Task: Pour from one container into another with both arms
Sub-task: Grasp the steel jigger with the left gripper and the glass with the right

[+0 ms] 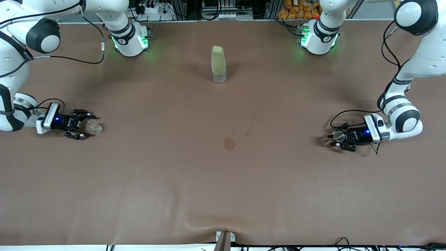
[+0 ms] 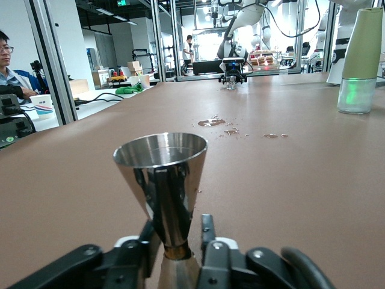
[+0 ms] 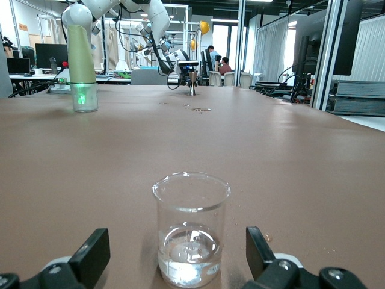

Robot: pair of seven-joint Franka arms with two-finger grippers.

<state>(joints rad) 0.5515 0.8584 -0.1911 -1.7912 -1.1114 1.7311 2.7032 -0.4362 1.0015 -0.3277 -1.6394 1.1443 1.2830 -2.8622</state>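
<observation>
Brown desk [image 1: 223, 195]: pale-green bottle [image 1: 218, 64] upright at 12 o'clock, wet patch [image 1: 229, 143] near centre, glass cup [image 1: 93, 127] at 9 o'clock, metal jigger [image 1: 337, 136] at 3 o'clock.

Robotics lab: aluminium frames [image 2: 42, 54], other robot arms [image 3: 120, 18], desks.

The tiny clear glass cup [image 3: 191, 229] stands upright on the table, a little clear liquid in its bottom, between the spread fingers of the right gripper [image 3: 174, 256] and touching neither. The silvery metal jigger [image 2: 162, 186] stands upright, hourglass-shaped, its round mouth open upward, its narrow waist between the fingers of the left gripper [image 2: 177, 256].
</observation>
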